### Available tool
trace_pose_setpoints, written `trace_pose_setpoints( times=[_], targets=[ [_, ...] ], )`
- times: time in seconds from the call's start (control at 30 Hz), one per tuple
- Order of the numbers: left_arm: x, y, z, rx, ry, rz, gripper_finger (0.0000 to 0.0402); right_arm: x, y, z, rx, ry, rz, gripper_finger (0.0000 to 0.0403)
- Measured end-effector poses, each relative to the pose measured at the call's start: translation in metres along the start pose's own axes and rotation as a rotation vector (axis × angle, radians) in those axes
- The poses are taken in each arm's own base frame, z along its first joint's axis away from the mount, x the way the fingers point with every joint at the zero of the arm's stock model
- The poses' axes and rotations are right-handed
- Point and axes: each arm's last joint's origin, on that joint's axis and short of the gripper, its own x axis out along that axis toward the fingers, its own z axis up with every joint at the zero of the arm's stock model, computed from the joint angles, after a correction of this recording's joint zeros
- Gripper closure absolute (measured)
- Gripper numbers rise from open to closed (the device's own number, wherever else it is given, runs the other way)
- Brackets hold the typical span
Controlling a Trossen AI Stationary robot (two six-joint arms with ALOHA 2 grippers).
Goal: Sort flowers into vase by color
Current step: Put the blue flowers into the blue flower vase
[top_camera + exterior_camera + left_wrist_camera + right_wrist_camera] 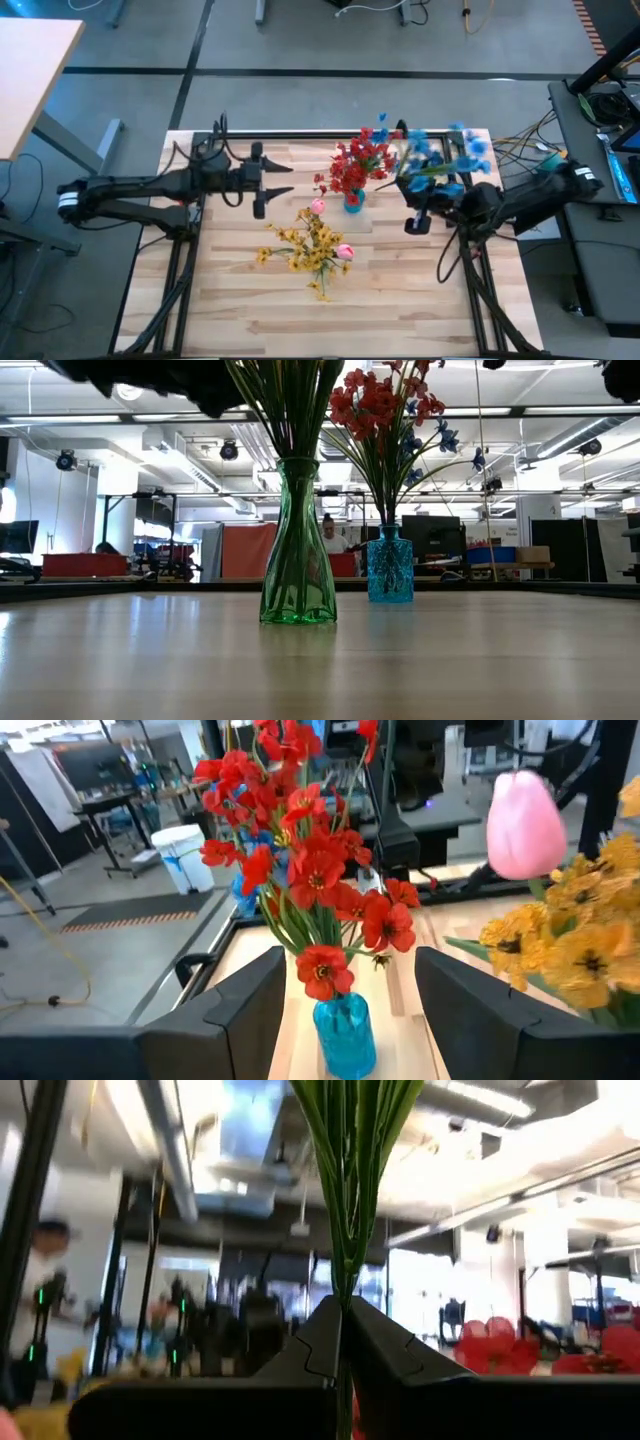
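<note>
The right gripper (420,222) is pinched tight on the green stems of the blue flowers (440,152). The stems run long between its fingers. It sits just right of the blue vase (353,201). The left gripper (268,186) waits half open, left of that vase.

Open workshop, grey floor (300,40)

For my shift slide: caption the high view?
Right tool shut on blue flowers; red flowers in blue vase.
</note>
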Motion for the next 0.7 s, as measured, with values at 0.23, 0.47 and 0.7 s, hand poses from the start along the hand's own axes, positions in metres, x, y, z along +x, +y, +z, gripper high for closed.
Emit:
trace_pose_setpoints(
  times=[0.23,0.47,0.7],
  targets=[
    [0.016,-0.005,-0.031,-0.033,-0.092,0.020,0.0194,0.001,0.007,-0.019,0.028,-0.009,-0.004,0.0394],
    [0.036,-0.008,-0.054,-0.056,-0.019,0.006,0.0194,-0.007,0.011,-0.044,0.067,0.010,-0.026,0.0394],
    [0.047,-0.007,-0.070,-0.098,0.050,0.007,0.0194,-0.028,0.008,-0.063,0.096,0.046,-0.059,0.0394]
  ],
)
